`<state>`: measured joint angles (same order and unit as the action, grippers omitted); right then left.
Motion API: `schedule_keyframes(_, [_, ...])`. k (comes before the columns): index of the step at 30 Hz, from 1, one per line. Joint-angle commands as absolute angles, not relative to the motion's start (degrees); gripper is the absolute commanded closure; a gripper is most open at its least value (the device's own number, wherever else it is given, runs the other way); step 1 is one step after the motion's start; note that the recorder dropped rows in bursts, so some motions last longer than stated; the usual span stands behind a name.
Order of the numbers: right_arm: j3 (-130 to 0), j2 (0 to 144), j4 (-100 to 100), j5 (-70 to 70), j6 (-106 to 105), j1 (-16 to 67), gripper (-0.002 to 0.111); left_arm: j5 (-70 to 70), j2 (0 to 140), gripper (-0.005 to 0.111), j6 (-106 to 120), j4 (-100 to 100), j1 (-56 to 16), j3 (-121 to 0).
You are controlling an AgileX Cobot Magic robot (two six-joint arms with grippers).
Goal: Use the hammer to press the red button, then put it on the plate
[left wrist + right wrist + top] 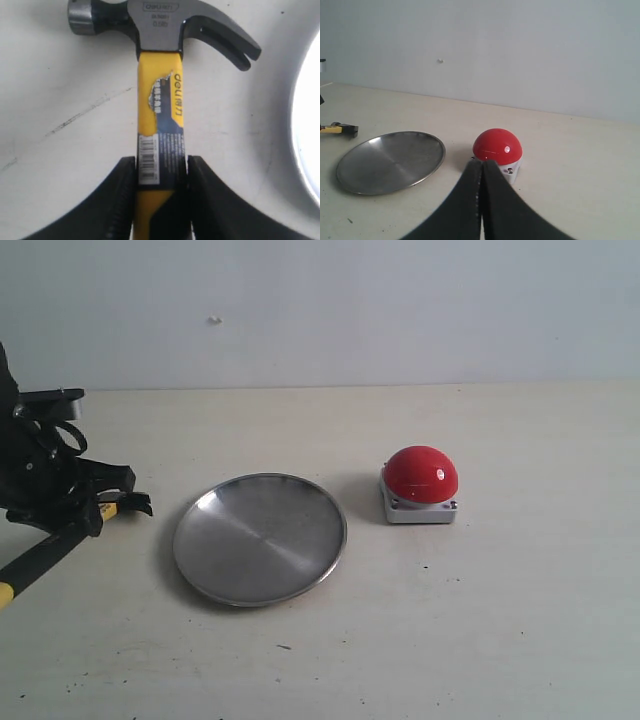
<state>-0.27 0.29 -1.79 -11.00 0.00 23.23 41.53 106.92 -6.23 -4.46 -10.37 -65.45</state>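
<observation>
**Left gripper clamped on the hammer handle, right gripper closed and empty**

The left gripper [161,172] has its two black fingers [117,200] pressed against opposite sides of the hammer [160,100]. They grip the yellow-and-black handle below the printed label, some way down from the head. The dark steel head lies beyond the fingertips, with the round striking face on one side and the curved claw on the other. The claw is on the side nearer the plate, whose bright rim shows at the edge of the left wrist view. Whether the hammer rests on the table or is lifted just clear of it cannot be told.

In the exterior view this gripper sits at the far left of the table [500,620]. The hammer's head pokes out of it towards the plate [260,538] without touching it. The handle slants down to the left edge of the view, where a bit of yellow shows.

The right gripper [481,172] has its jaws pressed together with nothing between them. Just beyond its tips stands the red button [497,145], a glossy dome on a light-grey square base.

The plate is round, of brushed silver metal, and lies bare between the hammer and the red button. The red button stands near the plate but apart from its rim. A plain pale wall [400,310] rises behind the table.
</observation>
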Motion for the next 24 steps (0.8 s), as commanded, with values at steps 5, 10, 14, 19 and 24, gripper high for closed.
schedule_keyframes(5, [0.0,0.0,-21.1,5.0,15.4,23.0,0.108,39.2,107.4,0.107,-6.0,-5.2,-10.3,-65.5])
schedule_keyframes(10, [0.0,0.0,-30.2,17.1,18.0,23.0,0.108,37.5,107.4,0.107,-6.0,-7.5,-10.3,-65.5])
schedule_keyframes(14, [0.0,0.0,-31.1,14.7,23.5,23.0,0.108,37.2,107.4,0.107,-6.0,-12.7,-10.3,-65.5])
schedule_keyframes(19, [-1.4,0.0,-22.0,0.4,26.2,23.0,0.108,36.3,107.4,0.107,-6.0,-15.4,-10.3,-65.5])
schedule_keyframes(24, [-8.1,10.6,-22.8,-8.1,14.3,26.2,0.108,35.9,107.4,0.107,-6.0,-16.0,-10.3,-65.5])
